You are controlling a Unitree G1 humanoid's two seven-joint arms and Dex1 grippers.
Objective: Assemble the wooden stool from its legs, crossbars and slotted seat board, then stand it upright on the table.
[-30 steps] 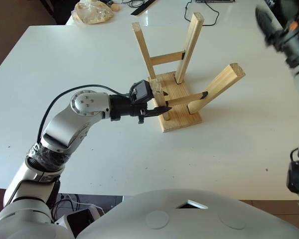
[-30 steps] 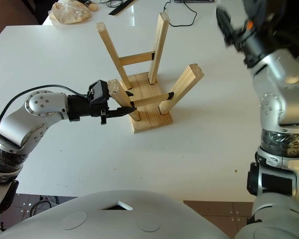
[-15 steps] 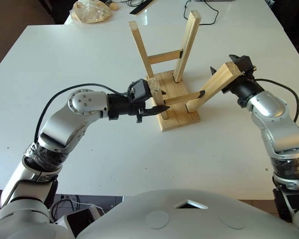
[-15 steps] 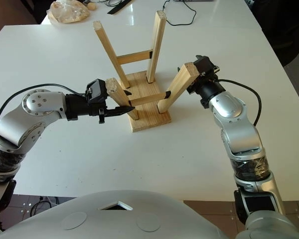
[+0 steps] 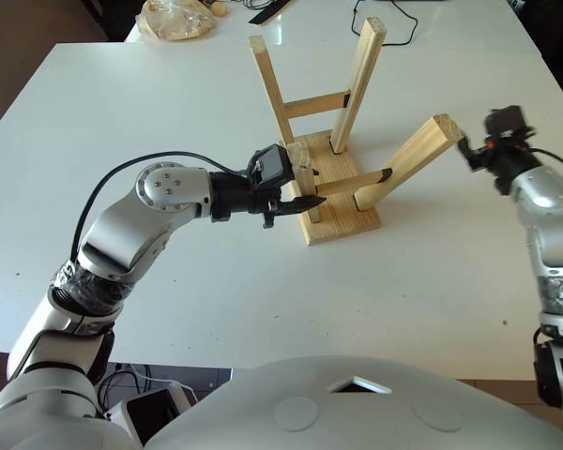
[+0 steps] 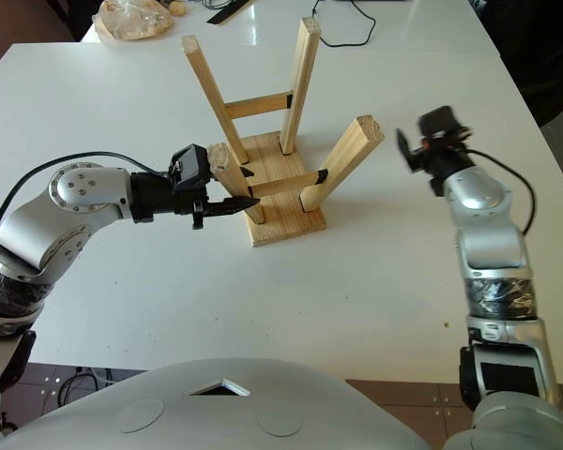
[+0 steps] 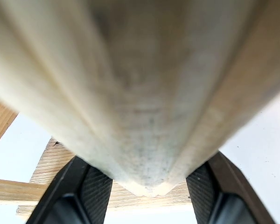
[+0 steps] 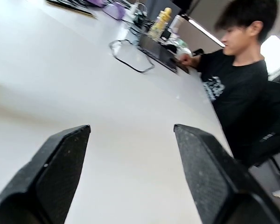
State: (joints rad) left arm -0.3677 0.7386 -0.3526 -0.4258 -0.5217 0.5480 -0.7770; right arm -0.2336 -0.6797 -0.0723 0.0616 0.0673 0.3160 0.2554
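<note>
The left gripper [image 5: 298, 201] pinches its dark textured pads on the pale, square-cut near leg [image 5: 299, 176] of the upturned stool [image 5: 313, 104], whose slotted seat board [image 5: 343, 223] lies flat on the glossy white table [image 5: 169, 103] just under its fingertips, while the right gripper [image 5: 469, 153] hangs spread just beside the leaning leg [image 5: 408, 165], clear of its blunt top end.

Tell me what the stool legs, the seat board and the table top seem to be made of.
Stool legs: pale, unfinished-looking wood, square-cut, grain streaks visible.
Seat board: same light wood, apparently glued strips, lines running along it; no gloss.
Table top: smooth white surface with soft reflections, probably laminate or painted board; cannot tell which.
</note>
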